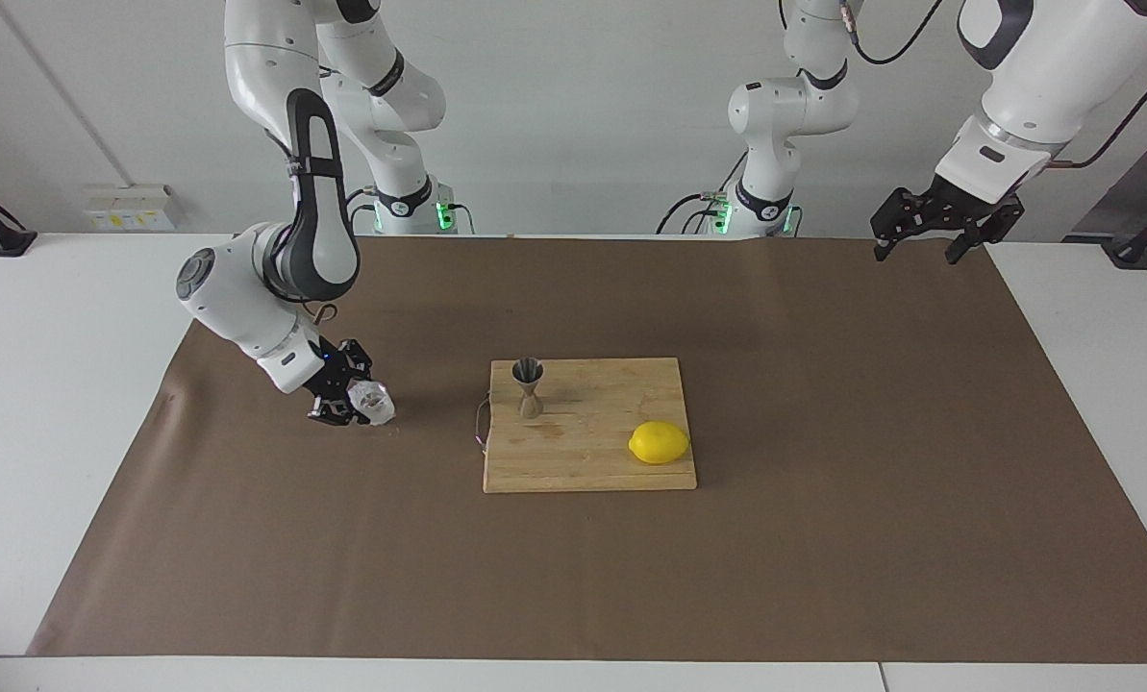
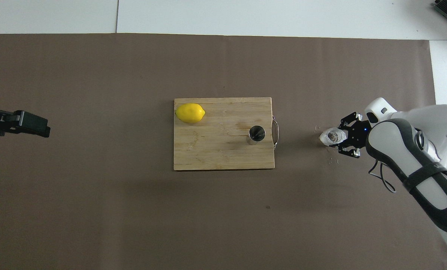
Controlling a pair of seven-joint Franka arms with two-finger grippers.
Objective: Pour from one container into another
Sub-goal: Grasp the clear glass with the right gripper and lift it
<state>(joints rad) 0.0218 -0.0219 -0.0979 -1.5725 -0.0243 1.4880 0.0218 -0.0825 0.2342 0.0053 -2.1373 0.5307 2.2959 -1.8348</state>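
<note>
The small clear faceted glass cup (image 1: 373, 402) stands on the brown paper sheet (image 1: 823, 500) that covers the white surface (image 1: 44, 384). It is well apart from the rectangular wooden cutting board (image 1: 592, 452), toward the right arm's end of the surface. The right hand (image 1: 354, 396) is low at this cup and its fingers are closed on the cup's sides, so this hand holds the glass cup. In the overhead view the cup shows between the black fingers, and its bottom seems to rest on the paper.

The small steel hourglass-shaped jigger (image 1: 528, 386) stands upright on the cutting board, near the board's edge that faces the right arm's end. This edge carries a thin metal wire handle (image 2: 276, 131). In the overhead view the open top of the jigger is seen as a dark round mouth. A yellow lemon (image 1: 659, 442) lies on the same board, at the corner toward the left arm's end and farther from the robots than the jigger.

The left hand (image 1: 931, 234) waits high in the air, well apart from the cutting board, over the edge of the brown paper at the left arm's end. Its two fingers stand wide apart and it holds nothing.
</note>
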